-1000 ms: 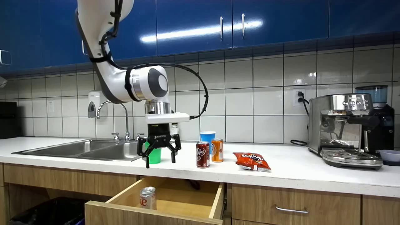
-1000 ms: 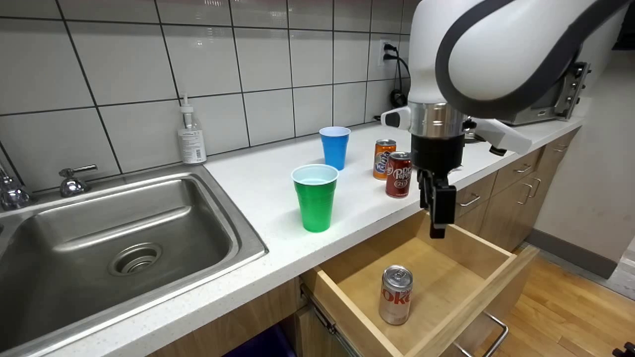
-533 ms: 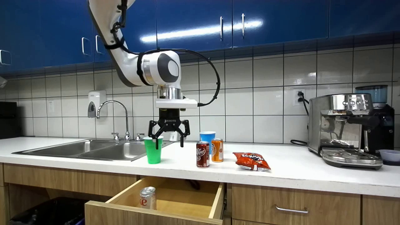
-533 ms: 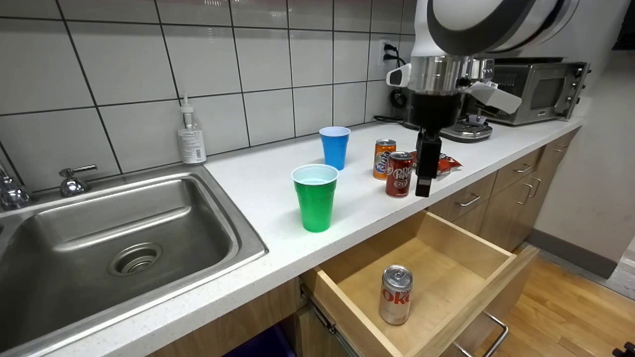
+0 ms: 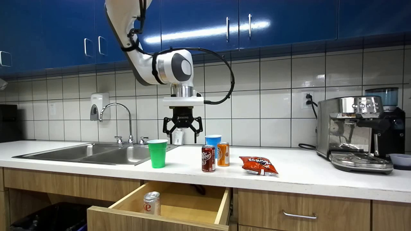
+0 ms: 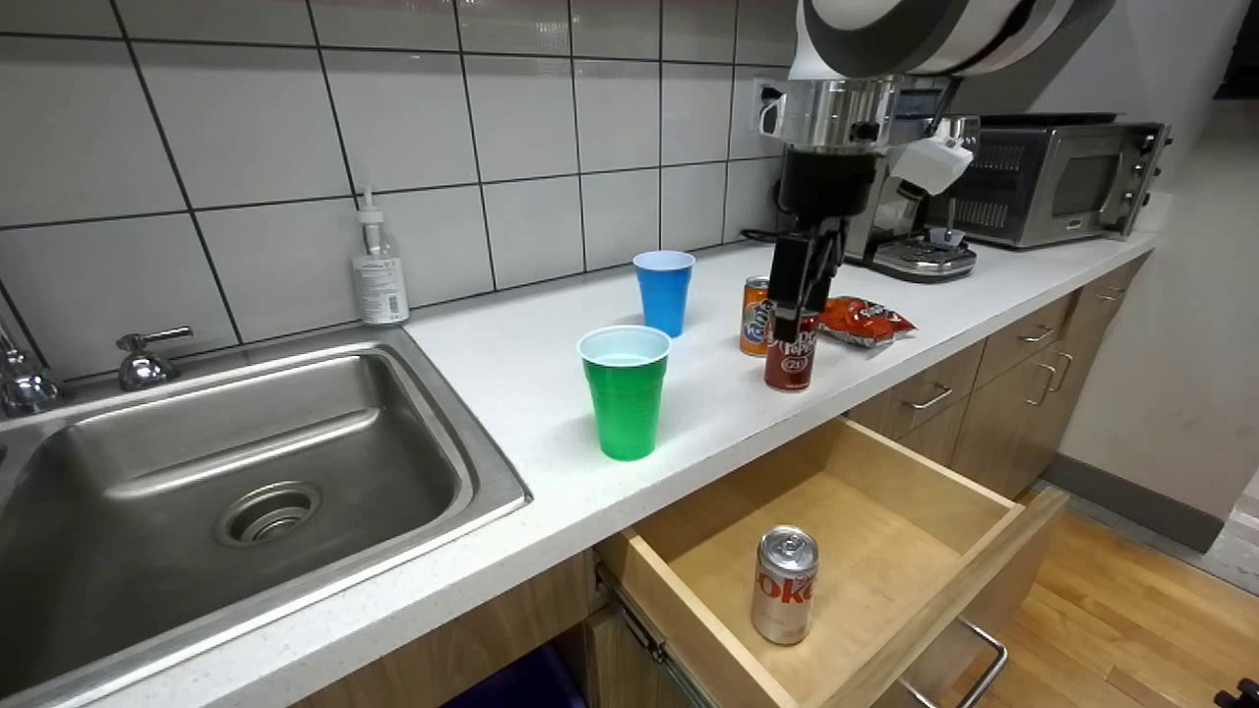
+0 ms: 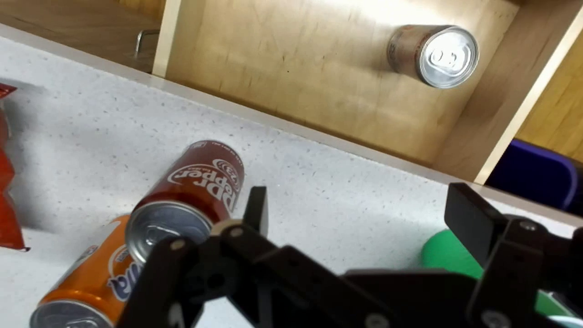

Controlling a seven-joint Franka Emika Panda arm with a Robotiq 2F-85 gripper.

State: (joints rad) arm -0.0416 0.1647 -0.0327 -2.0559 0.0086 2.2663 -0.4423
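Your gripper [image 5: 183, 141] is wide and empty above the worktop [image 5: 186, 171], where the red can [image 5: 208, 159] and green cup [image 5: 157, 154] stand upright to either side. Before any lowering, verify clearance from both.

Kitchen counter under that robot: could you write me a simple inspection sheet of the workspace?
Surface: white, speckled counter; the drawer beneath stands open.
Things nearest the claw: green cup and Dr Pepper can, both upright.
Clutter: blue cup, orange can and red chip bag on the counter; silver can upright inside the drawer.
Claw: open, above the counter, holding nothing.
Cables: black cable loops beside the robot arm; plugs sit in a wall outlet.
Surroundings: sink, soap bottle, coffee machine, blue cabinets.
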